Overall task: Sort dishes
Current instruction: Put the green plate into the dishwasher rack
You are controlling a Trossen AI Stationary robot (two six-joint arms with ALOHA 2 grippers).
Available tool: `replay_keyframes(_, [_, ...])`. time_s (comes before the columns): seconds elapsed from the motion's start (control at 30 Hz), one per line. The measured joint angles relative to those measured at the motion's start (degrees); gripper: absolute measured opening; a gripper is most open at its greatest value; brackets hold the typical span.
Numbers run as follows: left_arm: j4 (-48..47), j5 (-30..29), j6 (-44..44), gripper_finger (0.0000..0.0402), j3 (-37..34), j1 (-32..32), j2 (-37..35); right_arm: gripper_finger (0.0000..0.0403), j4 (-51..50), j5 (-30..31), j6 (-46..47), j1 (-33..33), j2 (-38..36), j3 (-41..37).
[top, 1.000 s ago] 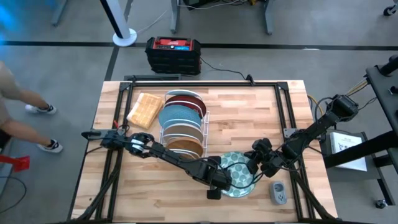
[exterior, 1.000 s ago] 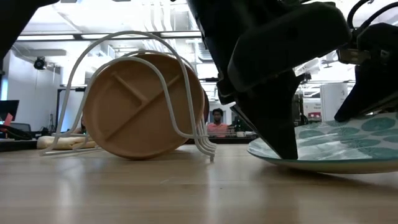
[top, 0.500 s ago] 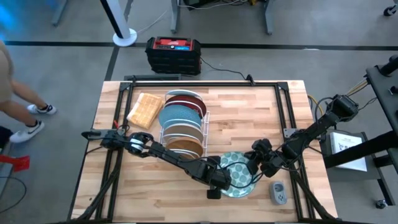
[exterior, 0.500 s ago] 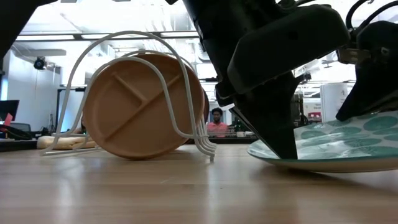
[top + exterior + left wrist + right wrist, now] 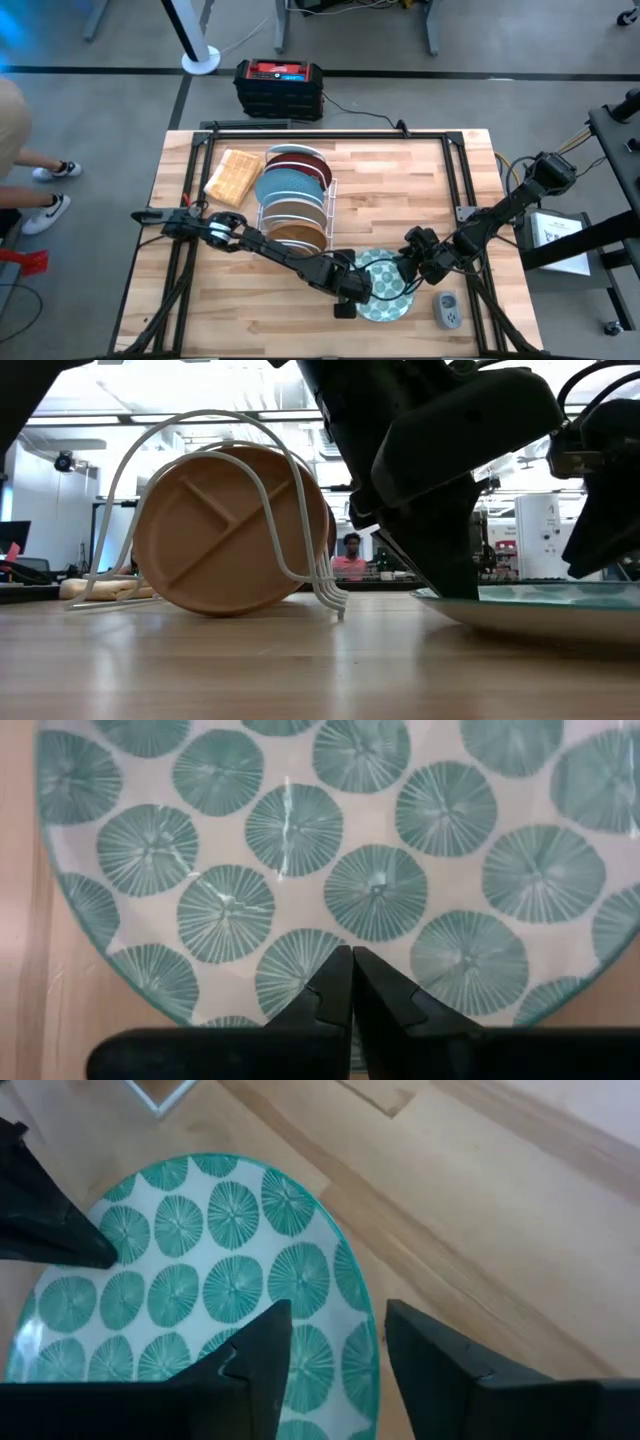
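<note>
From above, at the tabletop's (image 5: 400, 190) five o'clock, my left pincer (image 5: 349, 291) pinches the teal plate's (image 5: 385, 285) nine o'clock rim, my right pincer (image 5: 412, 268) at its one o'clock edge. Four other plates (image 5: 292, 195) stand in the wire rack (image 5: 329, 205) toward ten o'clock. At table height, the brown divided plate (image 5: 225, 530) leans in the rack. Through my left wrist, fingers (image 5: 335, 988) press together on the plate. Through my right wrist, fingers (image 5: 262, 1350) are spread astride the rim.
</note>
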Motion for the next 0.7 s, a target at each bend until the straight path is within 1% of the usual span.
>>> replay_keyframes(0.17, [0.2, -0.1, 0.0, 0.0000, -0.1, 0.0, 0.6, 0.0176, -1.0, -2.0, -0.3, 0.0, 0.0, -0.4])
replay_keyframes(0.27, [0.3, 0.1, 0.0, 0.0000, -0.1, 0.1, 0.7, 0.0188, -4.6, -6.7, 0.4, 0.0, 0.0, -0.4])
replay_keyframes(0.37, [0.4, 0.4, 0.0, 0.0000, -0.1, 0.2, 1.0, 0.0198, -6.1, -10.2, 2.4, 0.0, 0.0, -0.4])
replay_keyframes(0.57, [0.5, 1.0, 0.0, 0.0000, -0.2, 0.5, 1.1, 0.0224, -6.2, -16.1, 2.7, 0.0, -0.3, -0.4])
replay_keyframes(0.7, [0.6, 1.1, 0.0, 0.0000, -0.3, 0.6, 1.1, 0.0240, -5.0, -18.9, 2.8, 0.0, -0.5, -0.4])
